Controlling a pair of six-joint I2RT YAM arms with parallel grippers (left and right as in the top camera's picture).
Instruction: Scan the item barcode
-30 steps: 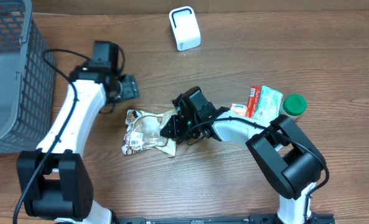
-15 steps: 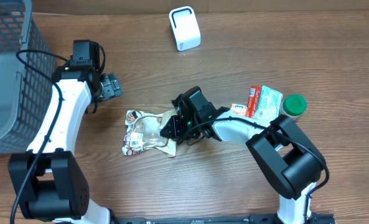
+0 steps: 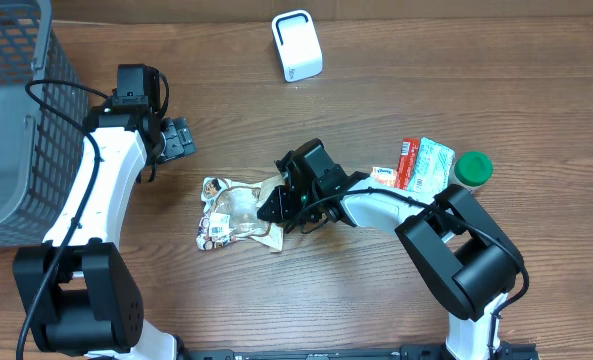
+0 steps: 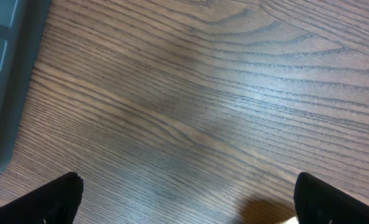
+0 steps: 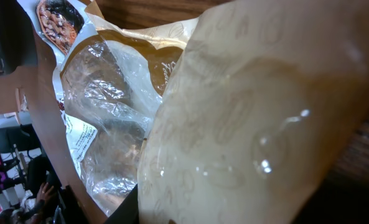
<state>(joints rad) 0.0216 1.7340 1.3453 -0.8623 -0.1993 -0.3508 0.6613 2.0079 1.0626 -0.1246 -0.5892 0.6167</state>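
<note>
Snack packet (image 3: 234,212) was located near the centre of the tabletop (image 3: 396,100), with its long axis running roughly from 9 o'clock to 3 o'clock in the overhead view. Its 3 o'clock end was held by the right end effector (image 3: 274,205), whose jaws were closed narrowly on the film. In the right wrist view the plain tan wrapper filled much of the frame, with the crumpled clear film and printed label left of centre. No barcode could be made out there.

The scanner (image 3: 297,45) was positioned at about 1 o'clock from the packet, well apart from it, at the far edge of the tabletop. The packet would therefore have to be carried toward 12 o'clock, and the right arm was judged the one placed for this.

The left end effector (image 3: 181,138) was positioned at about 10 o'clock from the packet, apart from it, with its jaws spread fully and nothing held between them.
</note>
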